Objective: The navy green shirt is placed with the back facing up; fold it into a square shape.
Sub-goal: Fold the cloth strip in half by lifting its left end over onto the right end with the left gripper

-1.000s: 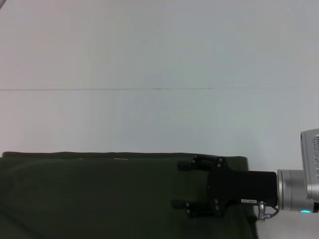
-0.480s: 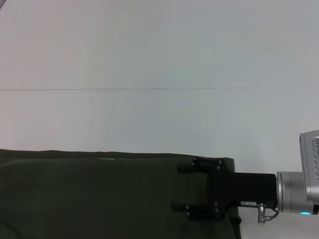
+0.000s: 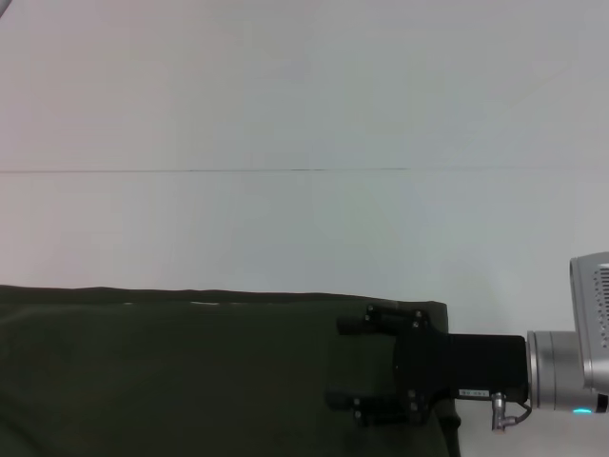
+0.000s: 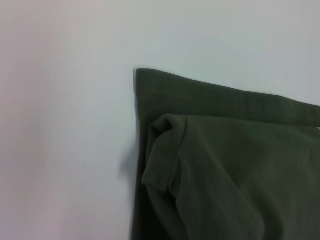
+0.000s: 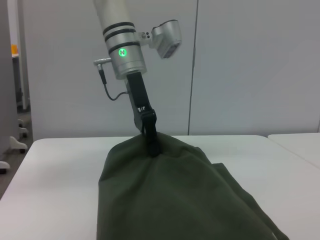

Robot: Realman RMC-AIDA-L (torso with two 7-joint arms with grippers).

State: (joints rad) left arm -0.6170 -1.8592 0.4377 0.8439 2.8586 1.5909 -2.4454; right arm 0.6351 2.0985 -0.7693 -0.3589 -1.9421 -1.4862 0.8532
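Note:
The navy green shirt (image 3: 171,381) lies along the near edge of the white table (image 3: 304,228), reaching from the left border to just past my right gripper. My right gripper (image 3: 344,364) points left over the shirt's right end, open, with green fabric showing between its fingers. The right wrist view shows my left gripper (image 5: 152,146) coming down from above, shut on a pinched peak of the shirt (image 5: 165,195), which drapes down from it. In the left wrist view, a shirt corner (image 4: 225,165) with a sleeve folded over it rests on the table.
A thin seam (image 3: 209,171) crosses the tabletop far behind the shirt. Grey wall panels (image 5: 250,60) stand beyond the table. A second white table (image 5: 297,142) adjoins at one side, and a wheeled stand (image 5: 12,142) sits off the other.
The shirt's right edge has slid left, toward my right gripper's body. My right gripper has shifted slightly left and nearer.

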